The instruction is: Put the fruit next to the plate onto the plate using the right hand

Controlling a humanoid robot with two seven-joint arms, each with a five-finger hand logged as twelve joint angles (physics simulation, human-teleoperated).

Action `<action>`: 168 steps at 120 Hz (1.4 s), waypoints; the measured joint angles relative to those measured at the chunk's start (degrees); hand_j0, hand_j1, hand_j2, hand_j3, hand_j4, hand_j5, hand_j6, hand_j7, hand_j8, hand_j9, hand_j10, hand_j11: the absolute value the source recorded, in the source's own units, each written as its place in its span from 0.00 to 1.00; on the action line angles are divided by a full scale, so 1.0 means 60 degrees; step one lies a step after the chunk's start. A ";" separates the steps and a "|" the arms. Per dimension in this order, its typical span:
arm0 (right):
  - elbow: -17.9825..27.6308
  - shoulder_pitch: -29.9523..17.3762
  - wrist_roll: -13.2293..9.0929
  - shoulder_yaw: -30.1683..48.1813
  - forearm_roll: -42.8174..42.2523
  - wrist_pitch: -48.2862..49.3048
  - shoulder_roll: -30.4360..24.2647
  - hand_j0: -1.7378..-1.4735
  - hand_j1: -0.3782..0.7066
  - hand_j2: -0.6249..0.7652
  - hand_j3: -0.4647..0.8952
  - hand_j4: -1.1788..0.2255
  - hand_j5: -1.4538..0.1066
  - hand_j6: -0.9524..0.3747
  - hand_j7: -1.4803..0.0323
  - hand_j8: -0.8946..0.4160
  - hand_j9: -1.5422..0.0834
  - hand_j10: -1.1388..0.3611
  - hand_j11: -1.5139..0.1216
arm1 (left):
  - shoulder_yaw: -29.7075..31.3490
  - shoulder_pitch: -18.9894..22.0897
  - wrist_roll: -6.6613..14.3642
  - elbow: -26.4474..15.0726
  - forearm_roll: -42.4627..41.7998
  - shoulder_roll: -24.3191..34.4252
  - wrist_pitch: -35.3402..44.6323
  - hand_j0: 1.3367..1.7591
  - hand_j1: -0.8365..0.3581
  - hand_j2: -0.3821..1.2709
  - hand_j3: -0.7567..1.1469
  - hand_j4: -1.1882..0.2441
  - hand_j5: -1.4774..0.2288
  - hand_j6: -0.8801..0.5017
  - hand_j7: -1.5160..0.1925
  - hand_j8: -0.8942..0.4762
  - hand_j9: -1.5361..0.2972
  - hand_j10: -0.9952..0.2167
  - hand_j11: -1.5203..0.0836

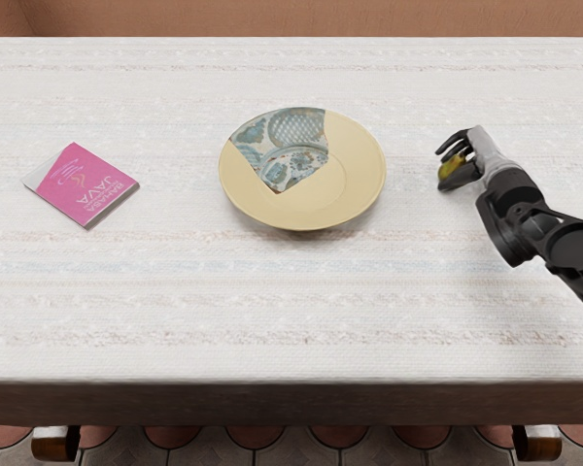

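Head view looks down at a slant on a long table (272, 320) covered with a pale, faintly striped cloth. Near its middle sits a cream-yellow plate (355, 199), round and shallow, with a blue-green patterned wedge over its upper left part. The right arm (544, 228), dark grey and jointed, comes in from the right edge and ends in the right hand (473, 155), which is well to the right of the plate. Its dark fingers (454, 144) are curled around a small yellow fruit (449, 169), only a sliver of which shows between them, so its kind cannot be told, nor whether it rests on the cloth or is just off it. The fruit is beside the plate, not on it, and a strip of bare cloth lies between the hand and the plate's right rim. Far off on the left side lies a pink packet (81, 183) printed JAVA, flat and turned at an angle, well apart from the plate.
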 joint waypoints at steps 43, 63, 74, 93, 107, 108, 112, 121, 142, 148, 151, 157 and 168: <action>0.0470 0.0113 -0.0001 0.0077 0.0068 0.0372 -0.0507 0.32 0.58 0.75 0.34 0.24 0.23 0.12 0.26 0.35 0.27 0.45 0.25 | 0.0000 -0.0092 0.0004 0.0000 -0.0001 0.0000 0.0000 0.76 0.97 0.23 0.40 0.82 0.85 0.62 0.87 0.64 0.82 0.80 0.93; 0.0965 0.0207 -0.0034 0.0120 0.0197 0.0556 -0.0776 0.32 0.64 0.82 0.34 0.24 0.20 0.09 0.24 0.38 0.24 0.48 0.24 | -0.0010 -0.0086 0.0000 0.0000 -0.0001 0.0000 0.0000 0.76 0.97 0.23 0.40 0.82 0.85 0.62 0.87 0.64 0.82 0.80 0.93; 0.1444 0.0288 -0.0055 0.0128 0.0393 0.0726 -0.0981 0.32 0.64 0.83 0.34 0.24 0.19 0.08 0.24 0.38 0.24 0.49 0.23 | -0.0021 -0.0022 0.0000 0.0000 -0.0001 0.0000 0.0000 0.76 0.97 0.23 0.40 0.82 0.85 0.62 0.87 0.64 0.82 0.80 0.93; 0.2250 0.0471 -0.0120 0.0136 0.0626 0.0995 -0.1336 0.32 0.65 0.84 0.34 0.23 0.18 0.08 0.23 0.39 0.23 0.49 0.23 | -0.0038 0.0038 0.0001 0.0000 -0.0001 0.0000 0.0000 0.76 0.97 0.23 0.40 0.82 0.85 0.62 0.87 0.64 0.82 0.80 0.93; 0.2919 0.0597 -0.0226 0.0138 0.0835 0.1119 -0.1702 0.32 0.66 0.85 0.34 0.23 0.18 0.08 0.23 0.39 0.22 0.50 0.23 | -0.0041 0.0156 0.0004 0.0000 -0.0001 0.0000 0.0000 0.76 0.97 0.23 0.40 0.82 0.85 0.62 0.87 0.64 0.82 0.80 0.93; 0.2972 0.0607 -0.0245 0.0138 0.0847 0.1129 -0.1731 0.32 0.66 0.85 0.34 0.23 0.18 0.08 0.23 0.40 0.22 0.50 0.23 | -0.0041 0.0163 0.0003 0.0000 -0.0001 0.0000 0.0000 0.76 0.97 0.23 0.40 0.82 0.85 0.62 0.87 0.64 0.82 0.80 0.93; 0.3197 0.0658 -0.0317 0.0138 0.0900 0.1160 -0.1856 0.32 0.66 0.86 0.34 0.23 0.18 0.08 0.23 0.39 0.22 0.50 0.23 | -0.0042 0.0171 0.0003 0.0000 -0.0001 0.0000 0.0000 0.76 0.97 0.23 0.40 0.82 0.85 0.62 0.87 0.64 0.82 0.80 0.93; 0.3699 0.0791 -0.0508 0.0140 0.1054 0.1235 -0.2137 0.32 0.64 0.81 0.34 0.23 0.18 0.07 0.23 0.40 0.22 0.49 0.22 | -0.0042 0.0171 0.0003 0.0000 -0.0001 0.0000 0.0000 0.76 0.97 0.23 0.40 0.82 0.85 0.62 0.87 0.64 0.82 0.80 0.93; 0.4432 0.1095 -0.0883 0.0144 0.1317 0.1406 -0.2435 0.32 0.60 0.78 0.34 0.23 0.18 0.07 0.23 0.38 0.23 0.46 0.22 | -0.0041 0.0297 0.0004 0.0000 -0.0001 0.0000 0.0000 0.76 0.97 0.23 0.40 0.82 0.85 0.62 0.87 0.64 0.82 0.80 0.93; 0.4620 0.1192 -0.0996 0.0142 0.1408 0.1439 -0.2461 0.32 0.58 0.77 0.34 0.23 0.18 0.06 0.23 0.37 0.23 0.46 0.22 | -0.0036 0.0289 0.0004 0.0000 -0.0001 0.0000 0.0000 0.76 0.97 0.23 0.40 0.82 0.85 0.62 0.87 0.64 0.82 0.80 0.93; 0.4722 0.1231 -0.1063 0.0141 0.1443 0.1452 -0.2473 0.32 0.59 0.77 0.34 0.23 0.18 0.06 0.23 0.37 0.23 0.46 0.22 | -0.0034 0.0289 0.0003 0.0000 -0.0001 0.0000 0.0000 0.76 0.97 0.23 0.40 0.82 0.85 0.62 0.87 0.64 0.82 0.80 0.93; 0.4903 0.1305 -0.1187 0.0138 0.1496 0.1472 -0.2489 0.31 0.60 0.81 0.34 0.23 0.18 0.06 0.23 0.37 0.23 0.46 0.22 | -0.0032 0.0289 0.0004 0.0000 -0.0001 0.0000 0.0000 0.76 0.97 0.23 0.40 0.82 0.85 0.62 0.87 0.64 0.82 0.80 0.93; 0.5160 0.1486 -0.1392 0.0127 0.1649 0.1552 -0.2478 0.31 0.64 0.86 0.34 0.24 0.17 0.06 0.23 0.38 0.23 0.47 0.22 | -0.0027 0.0289 0.0004 0.0000 -0.0001 0.0000 0.0000 0.76 0.97 0.23 0.40 0.82 0.85 0.62 0.87 0.64 0.82 0.80 0.93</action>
